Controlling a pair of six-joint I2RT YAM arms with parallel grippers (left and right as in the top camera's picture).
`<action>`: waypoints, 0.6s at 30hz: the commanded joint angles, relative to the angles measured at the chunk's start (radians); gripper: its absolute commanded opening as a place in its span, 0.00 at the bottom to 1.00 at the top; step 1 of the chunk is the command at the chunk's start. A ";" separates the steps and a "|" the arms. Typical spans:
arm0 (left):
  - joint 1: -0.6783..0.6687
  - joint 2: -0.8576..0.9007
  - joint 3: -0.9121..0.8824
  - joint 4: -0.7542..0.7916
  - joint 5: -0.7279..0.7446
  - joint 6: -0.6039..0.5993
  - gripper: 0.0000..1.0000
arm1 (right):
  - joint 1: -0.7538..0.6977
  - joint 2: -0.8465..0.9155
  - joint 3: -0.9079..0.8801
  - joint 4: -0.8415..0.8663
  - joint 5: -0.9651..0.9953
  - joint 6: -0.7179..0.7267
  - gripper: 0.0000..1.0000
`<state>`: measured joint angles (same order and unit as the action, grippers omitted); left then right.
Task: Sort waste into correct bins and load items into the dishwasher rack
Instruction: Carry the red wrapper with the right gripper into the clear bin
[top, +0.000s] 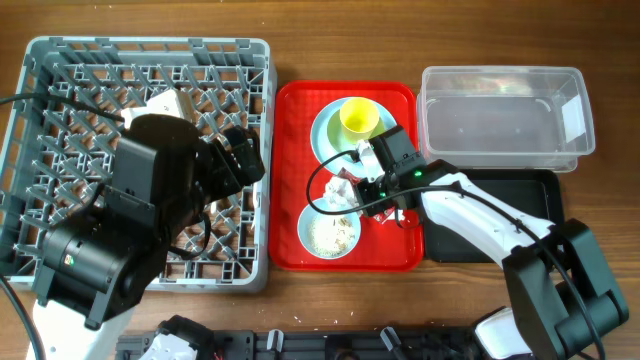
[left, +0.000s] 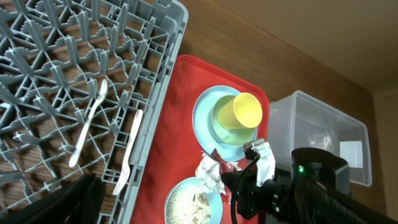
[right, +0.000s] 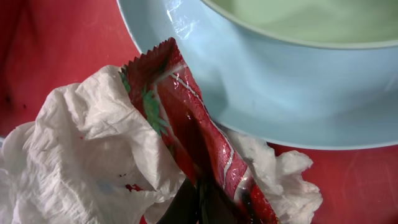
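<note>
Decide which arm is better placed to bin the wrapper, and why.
Right. The right gripper seems shut on the wrapper beside the napkin on the red tray, and the tub is nearer that arm. The left gripper hangs over the rack.

The wrapper (right: 186, 118) is gleaming glossy; the napkin (right: 81, 143) is showing matt, crumpled paper; the plate (right: 280, 118) is shining smooth.

Overhead: fixed above table, faces straight down, far enough to take in whole scene: dishwasher rack (top: 150, 45) left, red tray (top: 290, 150) centre, clear tub (top: 500, 72) right.
Left wrist: above rack, faces obliquely right across it to tray and tub; mid-range.
Right wrist: very near tray; snack wrapper (right: 193, 130), napkin (right: 81, 155) and plate (right: 249, 81) rim fill frame.
All three views share plate-and-napkin patch of tray.
</note>
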<state>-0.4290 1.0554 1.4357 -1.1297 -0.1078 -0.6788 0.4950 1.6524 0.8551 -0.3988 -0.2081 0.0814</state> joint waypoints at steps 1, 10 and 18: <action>0.006 -0.005 0.008 0.002 -0.010 0.001 1.00 | 0.001 -0.015 0.021 -0.042 0.011 0.002 0.04; 0.006 -0.005 0.008 0.002 -0.010 0.001 1.00 | 0.001 -0.420 0.136 -0.251 0.413 0.089 0.04; 0.006 -0.005 0.008 0.002 -0.010 0.001 1.00 | -0.184 -0.271 0.105 -0.115 0.806 0.270 0.04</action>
<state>-0.4286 1.0554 1.4357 -1.1290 -0.1078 -0.6788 0.3813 1.3037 0.9745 -0.5510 0.5152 0.2913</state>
